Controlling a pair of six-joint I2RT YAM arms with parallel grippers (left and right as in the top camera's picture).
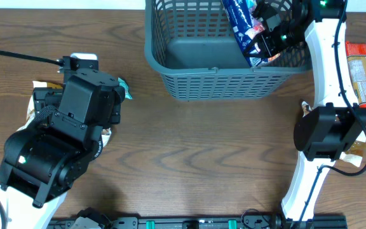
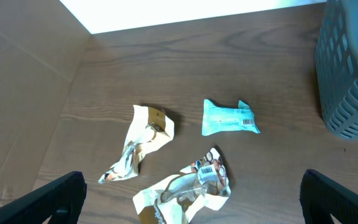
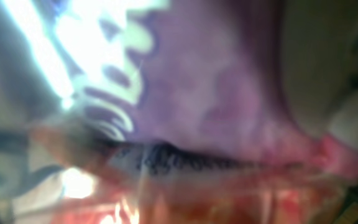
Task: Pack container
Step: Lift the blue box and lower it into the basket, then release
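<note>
The dark grey slotted container (image 1: 224, 83) stands at the table's far middle; its corner shows in the left wrist view (image 2: 350, 81). My right gripper (image 1: 269, 32) is inside the container's right end, opening to let go of a blue snack packet (image 1: 239, 19) that tilts against the wall. The right wrist view is a blur filled by that packet (image 3: 204, 93). My left gripper (image 2: 191, 196) is open and empty above a crumpled cream packet (image 2: 188, 190). A second cream packet (image 2: 143, 142) and a teal packet (image 2: 229, 117) lie just beyond it.
An orange and red packet (image 1: 361, 70) lies at the right edge beside my right arm (image 1: 329, 130). My left arm (image 1: 75, 121) covers the loose packets at the left. A white edge (image 2: 185, 12) borders the far side of the table.
</note>
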